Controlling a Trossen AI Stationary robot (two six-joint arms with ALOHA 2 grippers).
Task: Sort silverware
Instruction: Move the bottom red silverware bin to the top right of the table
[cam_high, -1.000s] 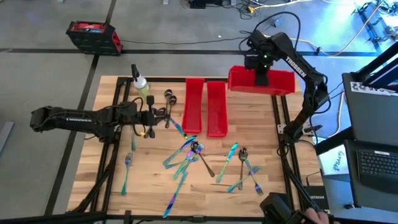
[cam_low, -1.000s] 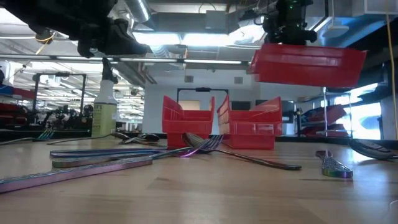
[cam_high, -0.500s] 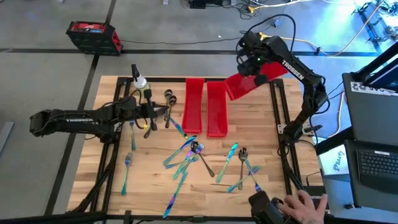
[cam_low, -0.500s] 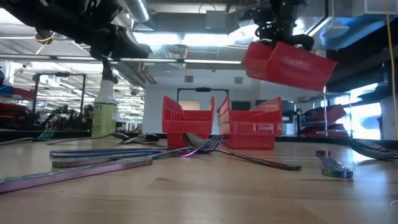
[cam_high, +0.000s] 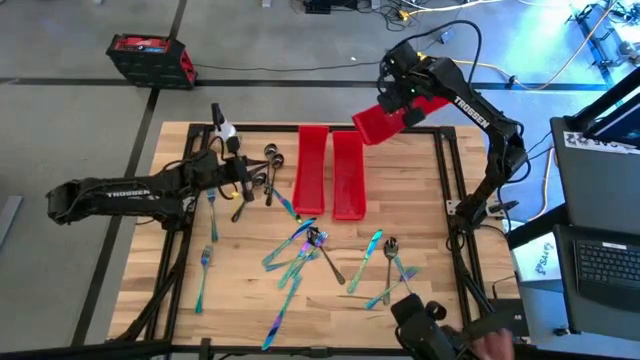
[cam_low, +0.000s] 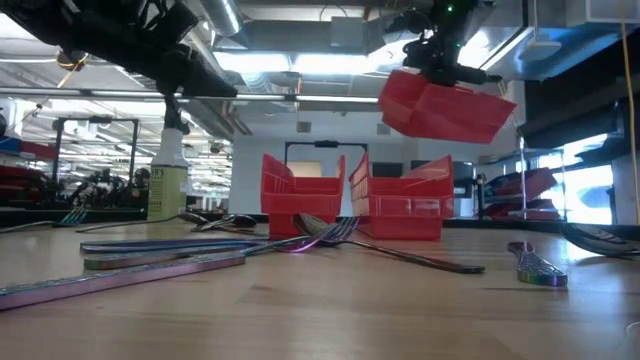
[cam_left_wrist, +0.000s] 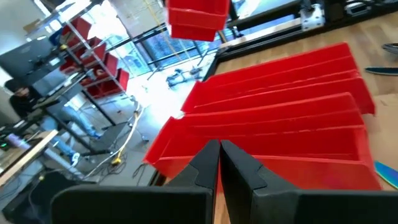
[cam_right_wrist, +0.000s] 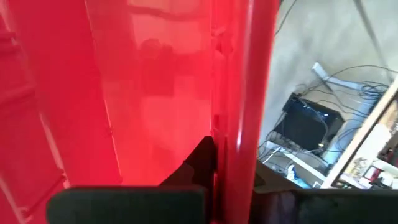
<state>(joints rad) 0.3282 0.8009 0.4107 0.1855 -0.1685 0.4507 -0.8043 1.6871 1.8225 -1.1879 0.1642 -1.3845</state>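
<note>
Right gripper (cam_high: 398, 92): fingers closed on the wall of a long red plastic bin (cam_high: 400, 113), which hangs tilted in the air above the table's far edge, right of centre; in the low view it hangs clear above the two bins below.

Left gripper (cam_high: 243, 183): fingers pressed fully together, holding nothing, poised above the left part of the light wooden table (cam_high: 240, 300), pointing right toward the standing bins.

Two more long red plastic bins (cam_high: 329, 172): side by side, lengthwise, at far centre of the table.

Thin iridescent blue-teal-purple silverware (cam_high: 300, 250): forks, spoons and knives scattered loose across the near and middle table, none in a bin; a few dark grey spoons (cam_high: 271, 158) lie just left of the bins, under the left gripper's reach.

Small spray bottle of yellowish liquid (cam_high: 222, 131): upright at far left, beside the left arm.
</note>
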